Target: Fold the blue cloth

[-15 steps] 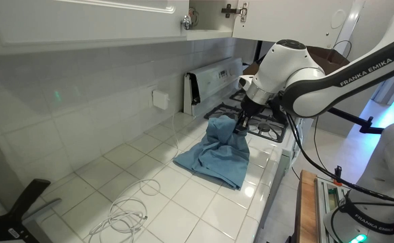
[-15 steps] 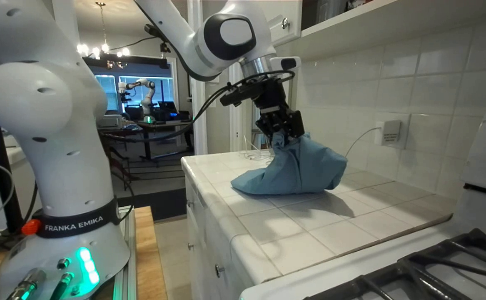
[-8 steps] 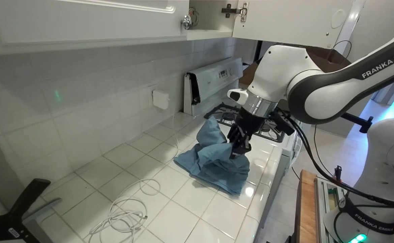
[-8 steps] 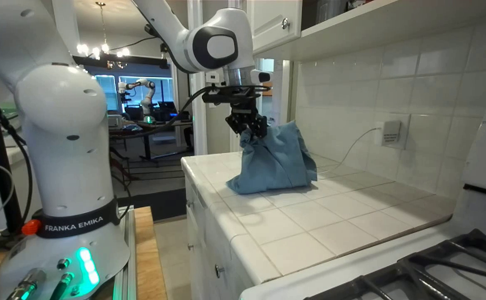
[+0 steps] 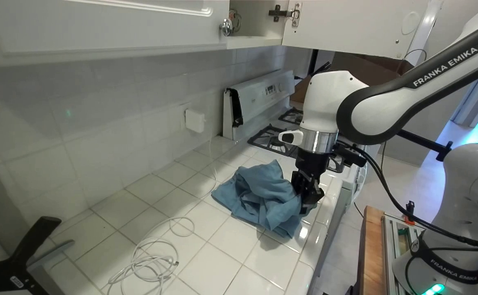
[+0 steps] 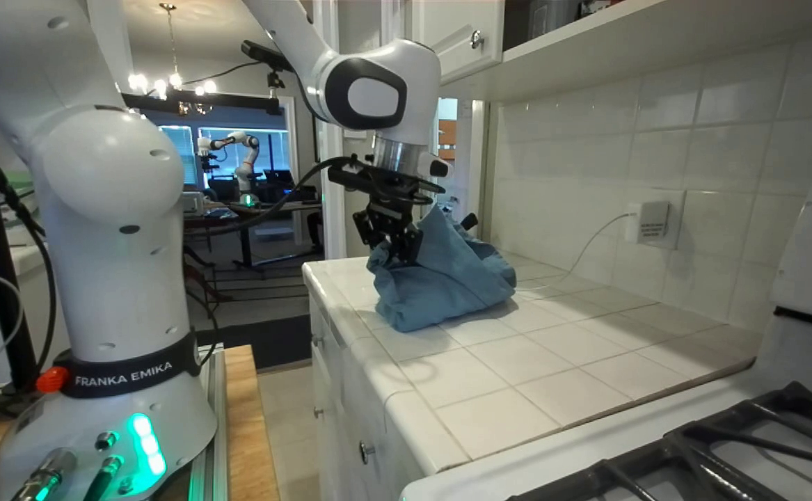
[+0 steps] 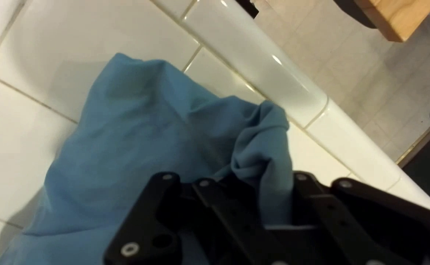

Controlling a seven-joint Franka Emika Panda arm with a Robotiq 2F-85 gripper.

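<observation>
End effector [image 7: 258, 183]: closed on a bunch.
Blue cloth [image 6: 447, 282]: crumpled layers could spring open when I release.

The white-tiled counter surface [image 5: 216, 262] carries, in an exterior view, a rumpled blue cloth [image 5: 259, 194]; at the cloth's eight o'clock lies a loosely coiled white cable [image 5: 157, 258], one strand running near the cloth at nine o'clock.

A kitchen, by the stove [image 5: 264, 97] (black burner grates [image 6: 700, 460] and all), the tiled counter [image 6: 517, 365] and white cabinets [image 5: 112, 30].
</observation>
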